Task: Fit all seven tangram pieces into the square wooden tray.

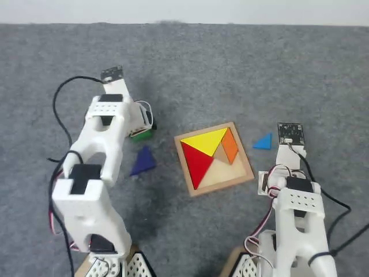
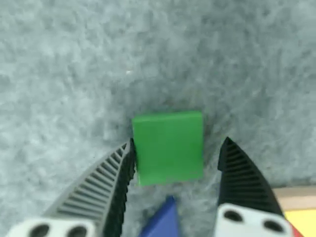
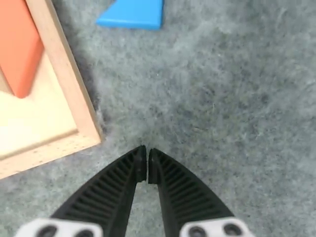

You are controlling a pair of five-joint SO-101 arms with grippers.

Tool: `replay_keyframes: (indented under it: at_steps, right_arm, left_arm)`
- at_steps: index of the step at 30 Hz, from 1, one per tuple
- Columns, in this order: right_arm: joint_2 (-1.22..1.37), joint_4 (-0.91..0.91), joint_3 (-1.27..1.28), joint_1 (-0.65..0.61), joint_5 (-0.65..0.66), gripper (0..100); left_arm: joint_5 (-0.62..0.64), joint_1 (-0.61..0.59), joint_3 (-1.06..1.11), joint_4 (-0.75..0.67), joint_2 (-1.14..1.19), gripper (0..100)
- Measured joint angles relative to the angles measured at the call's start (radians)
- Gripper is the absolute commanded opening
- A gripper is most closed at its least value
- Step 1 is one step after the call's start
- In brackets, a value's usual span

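Observation:
The square wooden tray (image 1: 249, 171) lies mid-table and holds a yellow triangle (image 1: 204, 141), a red triangle (image 1: 196, 163), an orange piece (image 1: 230, 144) and a small tan triangle (image 1: 221, 153). A green square (image 2: 168, 148) lies flat on the carpet left of the tray. My left gripper (image 2: 178, 144) is open around it, with one finger (image 2: 116, 173) against its edge and the other a little apart. A dark blue triangle (image 1: 143, 160) lies just behind it. My right gripper (image 3: 147, 150) is shut on nothing, low over the carpet beside the tray's corner (image 3: 74, 118). A light blue triangle (image 3: 136, 12) lies ahead of it.
Grey carpet covers the table. The left arm (image 1: 106, 133) stretches along the left side, and the right arm (image 1: 294, 202) stands at the lower right. Open carpet lies beyond the tray and between the two arms.

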Motion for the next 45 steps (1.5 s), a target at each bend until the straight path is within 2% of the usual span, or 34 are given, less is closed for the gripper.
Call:
replay_keyframes:
  at_steps: [6, 11, 13, 20, 26, 30, 34, 38, 45]
  right_arm:
    - [0.000, 0.000, 0.000, 0.000, 0.002, 2.4]
    - [0.000, -0.003, 0.003, -0.011, 0.005, 2.4]
    - [0.000, -0.003, 0.011, -0.021, 0.006, 2.4]
    - [0.000, -0.003, 0.011, -0.020, 0.006, 2.4]
    - [0.000, -0.003, 0.011, -0.023, 0.006, 2.4]
    - [0.000, -0.003, 0.011, -0.021, 0.006, 2.4]
    - [0.000, -0.003, 0.011, -0.021, 0.006, 2.4]
    - [0.000, -0.003, 0.011, -0.023, 0.006, 2.4]
    - [0.000, -0.003, 0.011, -0.023, 0.006, 2.4]
  left_arm:
    - [0.002, -0.014, -0.061, 0.009, 0.057, 25]
    - [0.003, -0.003, -0.114, 0.057, 0.097, 5]
    - [-0.018, 0.015, -0.137, 0.071, 0.104, 1]
    - [-0.132, 0.046, -0.218, 0.143, 0.091, 1]
    - [-0.173, 0.051, -0.262, 0.245, 0.071, 2]
    - [-0.183, 0.051, -0.270, 0.273, 0.063, 13]
    - [-0.252, 0.040, -0.265, 0.288, 0.071, 24]
    - [-0.318, 0.044, -0.262, 0.288, 0.069, 19]
    - [-0.339, 0.041, -0.256, 0.290, 0.118, 4]
